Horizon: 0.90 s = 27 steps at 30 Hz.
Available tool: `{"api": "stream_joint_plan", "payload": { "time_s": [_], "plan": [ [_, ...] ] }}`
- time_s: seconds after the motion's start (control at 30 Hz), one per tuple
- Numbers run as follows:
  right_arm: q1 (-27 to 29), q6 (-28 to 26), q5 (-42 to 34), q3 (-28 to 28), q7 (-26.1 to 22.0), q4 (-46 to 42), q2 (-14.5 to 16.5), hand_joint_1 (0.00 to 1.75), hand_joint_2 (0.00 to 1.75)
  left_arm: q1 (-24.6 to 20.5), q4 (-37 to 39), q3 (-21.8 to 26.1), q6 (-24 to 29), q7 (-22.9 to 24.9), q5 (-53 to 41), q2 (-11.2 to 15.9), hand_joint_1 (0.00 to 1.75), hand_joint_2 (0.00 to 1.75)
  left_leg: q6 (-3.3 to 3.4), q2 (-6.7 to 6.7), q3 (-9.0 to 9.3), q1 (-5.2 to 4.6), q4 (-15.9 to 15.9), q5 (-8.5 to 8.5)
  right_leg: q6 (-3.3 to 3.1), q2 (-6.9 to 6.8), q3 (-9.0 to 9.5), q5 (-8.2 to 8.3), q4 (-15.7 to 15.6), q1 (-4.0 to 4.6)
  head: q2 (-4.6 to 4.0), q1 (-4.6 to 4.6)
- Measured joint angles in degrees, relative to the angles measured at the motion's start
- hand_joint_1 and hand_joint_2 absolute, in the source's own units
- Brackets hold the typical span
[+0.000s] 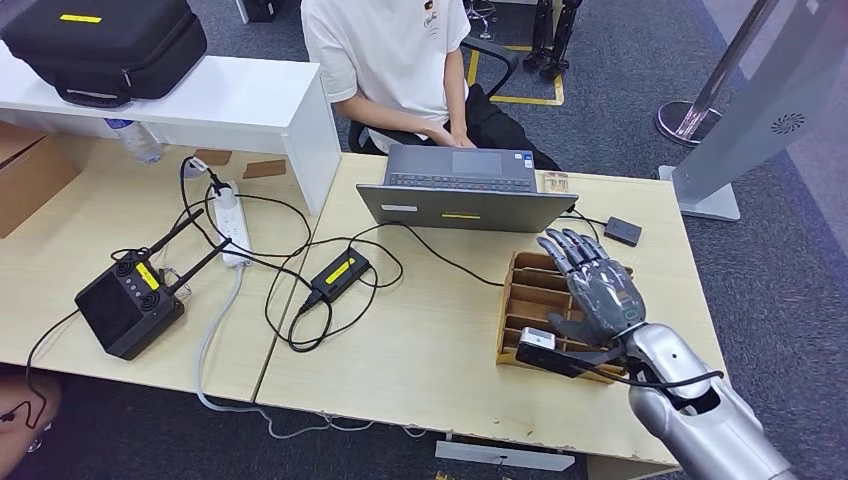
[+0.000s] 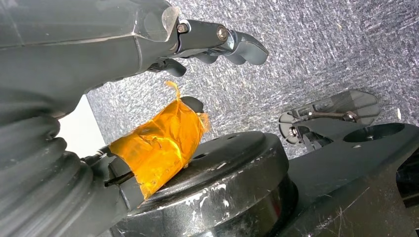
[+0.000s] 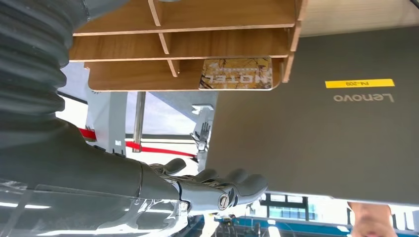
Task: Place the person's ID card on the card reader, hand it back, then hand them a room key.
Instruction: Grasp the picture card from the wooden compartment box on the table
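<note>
My right hand [image 1: 592,285] hovers over a wooden divided tray [image 1: 522,300] at the table's right side, fingers stretched out and apart, holding nothing. In the right wrist view a patterned card marked MOTEL [image 3: 236,74] lies in the tray [image 3: 188,49] compartment closest to the laptop lid [image 3: 316,128], ahead of my fingers [image 3: 217,190]. A small black card reader [image 1: 622,231] sits on a cable just beyond the tray. A small patterned card [image 1: 556,182] lies beside the laptop [image 1: 460,200]. A person [image 1: 390,60] in a white shirt sits behind it. My left hand [image 2: 217,42] hangs over carpet, holding nothing.
On the left table are a white power strip [image 1: 232,222], a black radio box with antennas [image 1: 130,305], a black adapter [image 1: 338,272] and tangled cables. A black case [image 1: 105,45] rests on a white shelf. A cardboard box [image 1: 35,170] stands far left.
</note>
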Motion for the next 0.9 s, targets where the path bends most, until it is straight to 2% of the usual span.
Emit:
{"api": "stream_joint_plan", "payload": {
  "time_s": [0.47, 0.9],
  "plan": [
    [-2.2, -0.6, -0.9, -1.2, 0.3, 6.6, 0.0, 0.0, 1.75, 0.0, 0.0, 0.0, -0.1, 0.0, -0.5, 0.0, 0.0, 1.75, 0.0, 0.0, 0.0, 0.0, 0.0, 0.0, 0.0, 0.0, 0.0, 0.0, 0.0, 0.0, 0.0, -0.01],
    [-2.5, -0.9, -1.3, -2.2, -0.2, 8.7, 0.0, 0.0, 1.75, 0.0, 0.0, 0.0, -0.1, 0.2, -0.6, 0.0, 0.0, 1.75, 0.0, 0.0, 0.01, 0.0, 0.0, 0.01, 0.0, 0.0, 0.01, 0.02, 0.0, 0.0, 0.0, 0.0]
  ]
}}
